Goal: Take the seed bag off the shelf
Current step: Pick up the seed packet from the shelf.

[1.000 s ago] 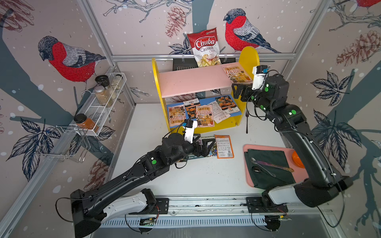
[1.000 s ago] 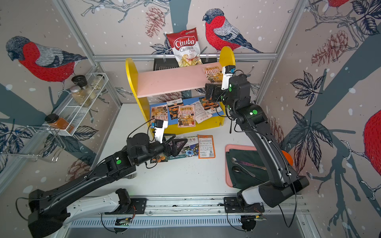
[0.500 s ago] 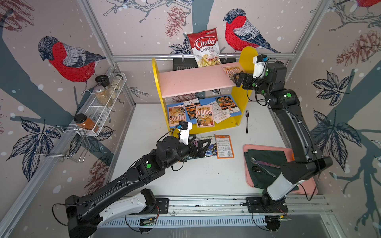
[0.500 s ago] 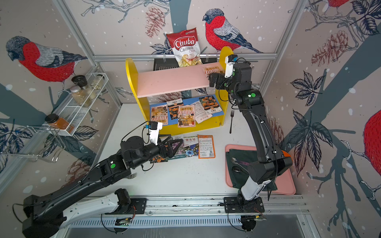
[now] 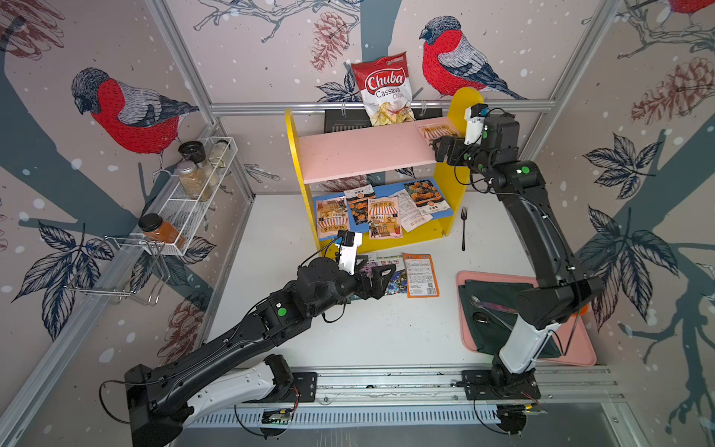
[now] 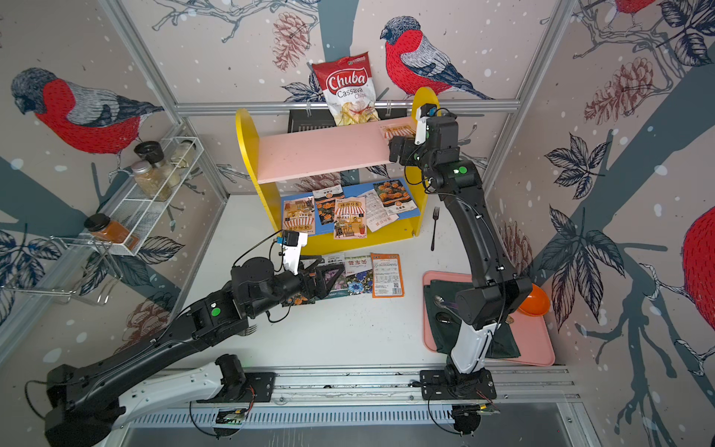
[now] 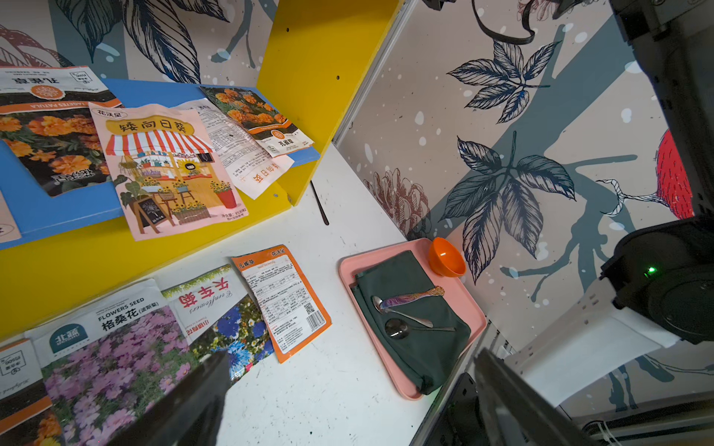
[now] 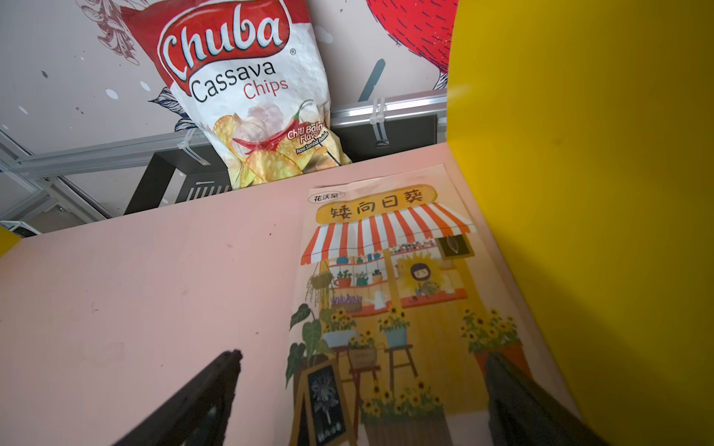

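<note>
Right wrist view: the right claw [image 8: 361,357], wide open and empty, hangs over the seed bag [image 8: 386,278]. The bag lies flat, tight beside the shelf [image 8: 579,193] side, so the pinch may skid off or jam there.

Wallpaper with red-breasted birds, pinecones and dark leaves covers the walls [image 5: 251,50]. Aluminium bars [image 5: 251,105] frame the corners. Below lies a white desk [image 5: 387,340]; a wire rack [image 5: 182,209] hangs on one side wall.
</note>
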You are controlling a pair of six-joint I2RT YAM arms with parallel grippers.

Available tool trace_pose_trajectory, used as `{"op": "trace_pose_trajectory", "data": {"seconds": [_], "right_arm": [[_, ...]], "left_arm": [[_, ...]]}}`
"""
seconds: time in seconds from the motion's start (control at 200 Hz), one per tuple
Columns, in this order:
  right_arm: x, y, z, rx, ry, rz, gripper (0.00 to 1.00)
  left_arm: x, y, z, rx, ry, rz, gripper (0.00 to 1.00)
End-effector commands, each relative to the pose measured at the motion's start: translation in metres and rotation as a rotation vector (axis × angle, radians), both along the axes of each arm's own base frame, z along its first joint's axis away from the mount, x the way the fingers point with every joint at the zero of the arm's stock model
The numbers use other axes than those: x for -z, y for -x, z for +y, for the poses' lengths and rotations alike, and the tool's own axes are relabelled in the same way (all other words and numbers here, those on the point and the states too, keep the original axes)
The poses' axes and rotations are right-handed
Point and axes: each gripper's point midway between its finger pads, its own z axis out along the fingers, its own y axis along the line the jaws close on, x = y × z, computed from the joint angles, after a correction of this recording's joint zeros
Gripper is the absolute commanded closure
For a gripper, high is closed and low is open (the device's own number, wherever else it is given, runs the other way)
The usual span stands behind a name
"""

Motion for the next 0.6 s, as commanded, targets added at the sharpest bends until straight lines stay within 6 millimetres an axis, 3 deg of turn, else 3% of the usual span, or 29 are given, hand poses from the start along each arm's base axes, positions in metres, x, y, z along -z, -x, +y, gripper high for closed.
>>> {"op": "trace_pose_trajectory", "data": {"seconds": [0.0,0.595], "right_arm": [[0.004,-0.002,0.000,0.027,0.043,0.001,0.00],[0.020,0.013,0.023,-0.017,0.109,0.047,0.00]], "left_arm": [[-0.005,-0.002,0.003,-0.017,0.019,-0.013,0.02],[-0.002,-0.001,0.007,-0.028,0.029,-0.010,0.02]]}}
